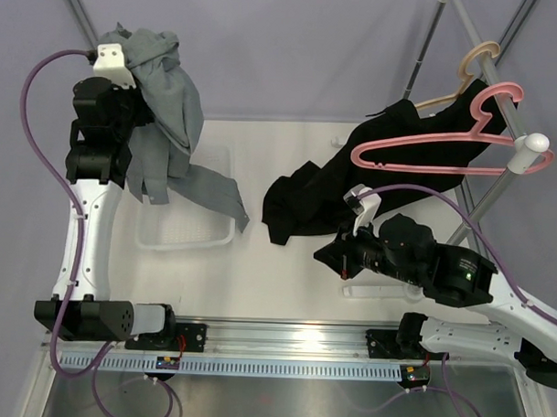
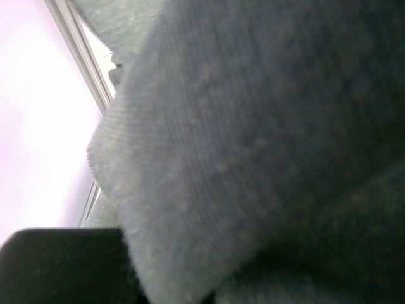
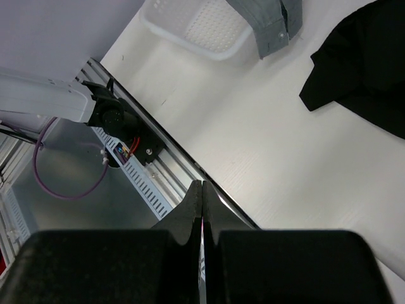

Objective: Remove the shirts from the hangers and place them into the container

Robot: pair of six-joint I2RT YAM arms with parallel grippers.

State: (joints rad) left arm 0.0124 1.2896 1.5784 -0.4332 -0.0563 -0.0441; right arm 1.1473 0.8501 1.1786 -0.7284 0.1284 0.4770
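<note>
Layout, left to right, all places given from the container [image 1: 181,244], a clear whitish tub with a dotted base, set on the white table [image 1: 285,291].

Beyond the container's far-left corner: left gripper [image 1: 123,70], lifted high and wrapped in the grey shirt [image 1: 167,122]. Jaws hidden under cloth from above, pinched almost together on a fold of that shirt. Ribbed grey fabric across nearly the whole left wrist view.

Above the container's far half: grey shirt hanging from that grip in a long bundle. One tail spread over the container's right rim and onto the table. Dotted base bare along the near side.

Right of the container, near it but not touching: black shirt [image 1: 320,187], lower end crumpled on the table, upper end drawn up and draped over the wooden hanger.

Well right of the container and farther back: pink hanger beside the grey rack pole [image 1: 504,184]. Wooden hanger [image 1: 468,73] behind it, hook and one shoulder visible above the black cloth.

Right of the container, on the near side of the black shirt: right gripper [image 3: 202,196] over bare table, fingers pressed flat together, holding nothing.
</note>
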